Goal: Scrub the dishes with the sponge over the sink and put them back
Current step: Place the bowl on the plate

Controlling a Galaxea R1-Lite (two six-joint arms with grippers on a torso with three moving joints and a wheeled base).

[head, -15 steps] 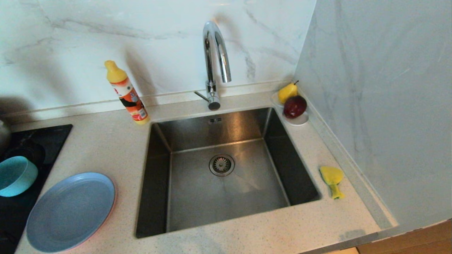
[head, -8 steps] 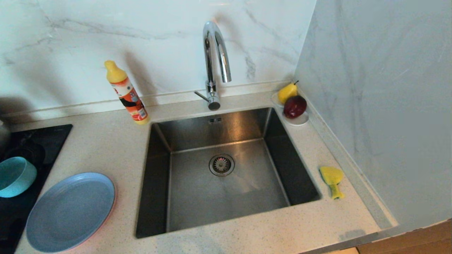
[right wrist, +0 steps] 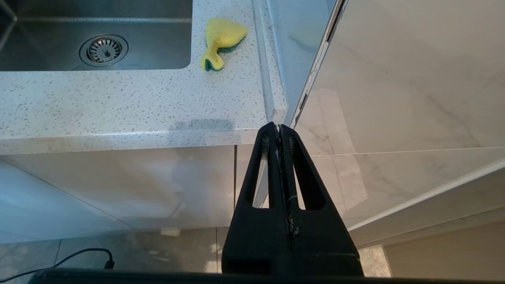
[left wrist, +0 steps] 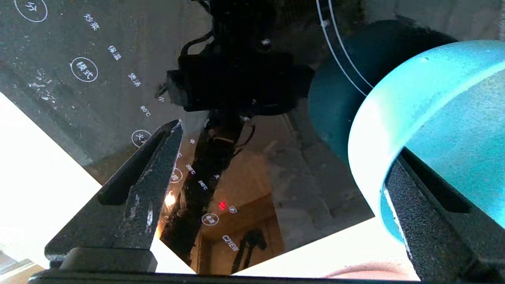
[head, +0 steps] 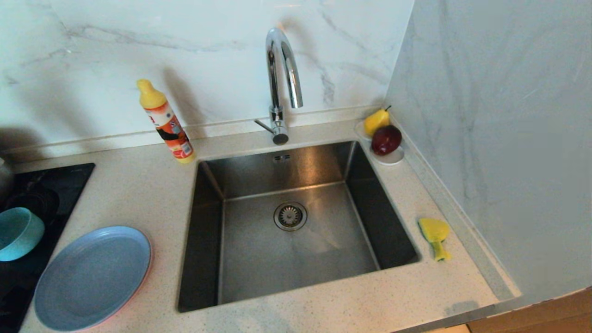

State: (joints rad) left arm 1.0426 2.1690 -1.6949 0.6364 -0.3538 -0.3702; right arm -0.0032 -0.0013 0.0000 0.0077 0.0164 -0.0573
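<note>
The teal-blue bowl (head: 16, 233) stands on the black hob at the far left edge of the head view. In the left wrist view my left gripper (left wrist: 286, 142) is open wide, low over the hob. One finger reaches inside the bowl (left wrist: 434, 118), whose wall lies between the jaws; the other finger (left wrist: 158, 165) stands well clear. The light-blue plate (head: 92, 277) lies on the counter left of the sink (head: 259, 259), a pink rim (head: 149, 268) showing under it. The yellow sponge (head: 434, 236) lies right of the sink. My right gripper (right wrist: 279, 126) is shut, parked above counter height, just out past the front edge.
A chrome tap (head: 282, 83) arches over the sink's back edge, and the drain strainer (head: 290, 216) sits mid-basin. An orange detergent bottle (head: 165, 122) leans at the back left. A white saucer (head: 393, 159) with a pear and an apple fills the back right corner beside the side wall.
The bowl has slid a little to the left on the hob, nearer the edge of the head view. Plate, sponge and right arm have not moved.
</note>
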